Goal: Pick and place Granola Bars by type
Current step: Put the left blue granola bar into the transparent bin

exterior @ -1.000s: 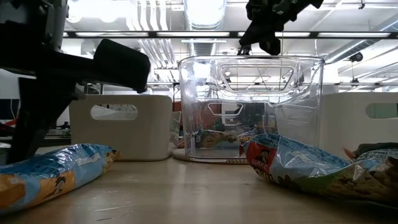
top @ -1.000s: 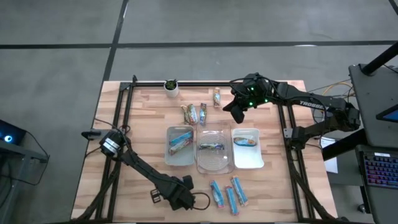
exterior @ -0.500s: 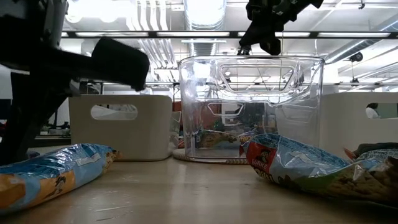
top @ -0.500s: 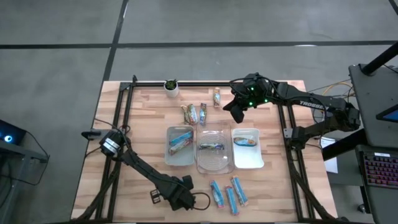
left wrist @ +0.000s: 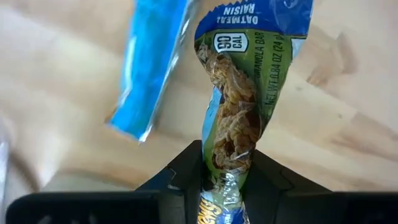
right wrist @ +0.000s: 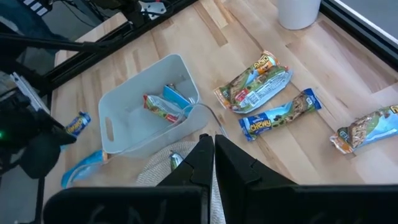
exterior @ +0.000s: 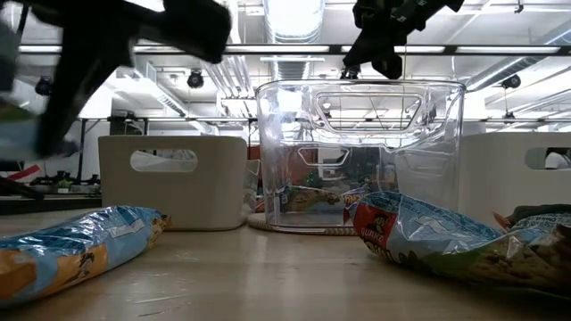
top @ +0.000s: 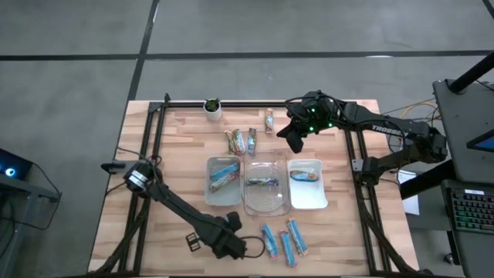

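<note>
Gripping a blue oatmeal raisin granola bar (left wrist: 236, 112) around its middle, my left gripper (top: 245, 249) sits at the table's near edge, just left of three blue bars (top: 282, 242) lying side by side. The wrapper is pinched between my two dark fingers (left wrist: 180, 171). My right gripper (top: 292, 137) hangs above the far side of the table (top: 177, 139) with its fingers pressed together, holding nothing. Below it, three more bars (top: 242, 140) lie in a loose cluster and one (top: 268, 120) lies apart. Each of the three trays holds bars: the left tray (top: 221, 194), the clear middle tray (top: 266, 202) and the right tray (top: 307, 197). A small potted plant (top: 212, 107) stands at the far edge.
</note>
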Action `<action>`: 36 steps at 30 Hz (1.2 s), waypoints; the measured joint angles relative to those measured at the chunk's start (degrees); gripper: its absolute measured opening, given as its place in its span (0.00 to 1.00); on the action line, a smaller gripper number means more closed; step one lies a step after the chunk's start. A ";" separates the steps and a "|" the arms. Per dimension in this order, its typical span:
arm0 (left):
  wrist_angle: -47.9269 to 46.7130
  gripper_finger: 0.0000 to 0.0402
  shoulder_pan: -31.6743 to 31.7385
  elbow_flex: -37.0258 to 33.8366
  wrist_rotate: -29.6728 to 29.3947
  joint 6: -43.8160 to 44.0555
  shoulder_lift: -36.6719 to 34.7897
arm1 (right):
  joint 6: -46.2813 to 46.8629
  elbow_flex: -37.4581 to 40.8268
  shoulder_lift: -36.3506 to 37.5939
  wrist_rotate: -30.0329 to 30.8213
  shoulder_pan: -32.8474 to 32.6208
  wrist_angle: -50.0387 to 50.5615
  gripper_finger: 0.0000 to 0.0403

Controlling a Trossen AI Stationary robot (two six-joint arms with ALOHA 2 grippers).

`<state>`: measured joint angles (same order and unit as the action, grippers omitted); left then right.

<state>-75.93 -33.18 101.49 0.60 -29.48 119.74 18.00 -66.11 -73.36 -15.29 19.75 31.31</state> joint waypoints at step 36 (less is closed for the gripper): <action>9.89 0.19 28.69 28.85 1.75 24.98 0.08 | -6.60 0.00 23.16 0.83 0.02 13.46 0.02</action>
<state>-66.04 -4.49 130.34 2.35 -4.50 119.83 11.40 -66.11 -50.20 -14.46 19.76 44.77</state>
